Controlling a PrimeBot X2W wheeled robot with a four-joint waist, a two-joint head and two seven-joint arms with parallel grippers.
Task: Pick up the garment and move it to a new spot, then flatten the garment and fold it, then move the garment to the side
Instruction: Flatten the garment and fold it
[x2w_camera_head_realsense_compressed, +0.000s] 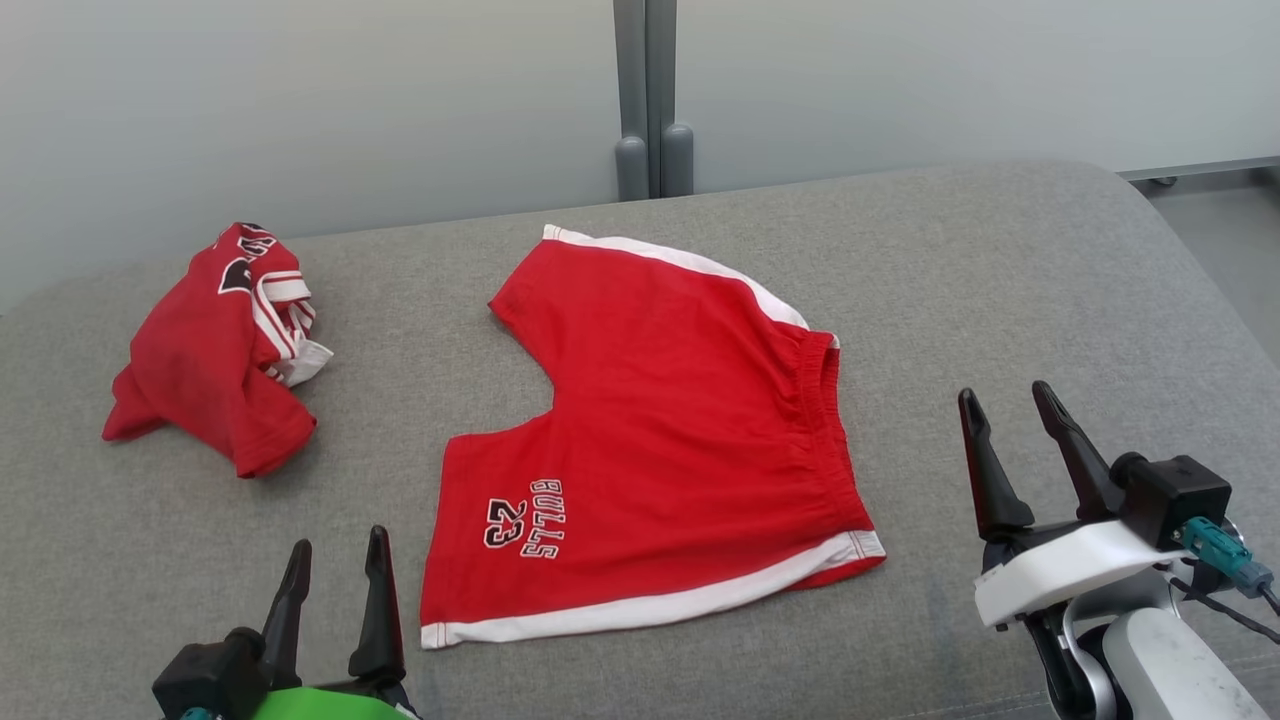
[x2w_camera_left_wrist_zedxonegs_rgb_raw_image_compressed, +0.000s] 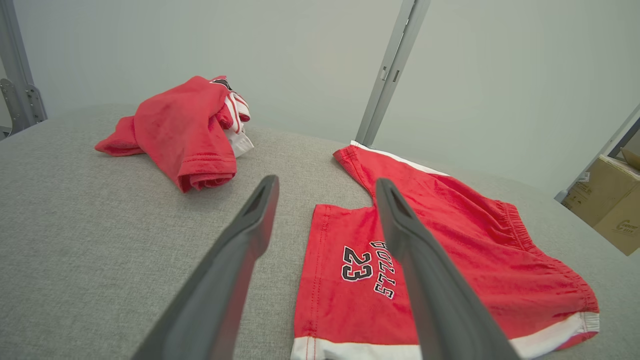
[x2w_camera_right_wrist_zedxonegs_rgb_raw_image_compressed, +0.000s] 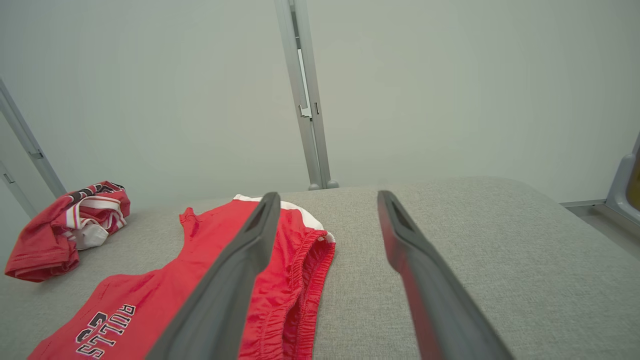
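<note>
- shorts (x2w_camera_head_realsense_compressed: 680, 420): thin matt red cloth, smooth, white trim
- crumpled shirt (x2w_camera_head_realsense_compressed: 215, 350): same soft matt cloth
- cushion (x2w_camera_head_realsense_compressed: 1000, 300): coarse grey woven fabric
- post (x2w_camera_head_realsense_compressed: 650, 80): smooth grey metal

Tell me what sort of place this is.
Probably a lab or test room, not a home: a grey padded bench backed by plain pale panels on a metal post, with a cardboard box nearby.
</note>
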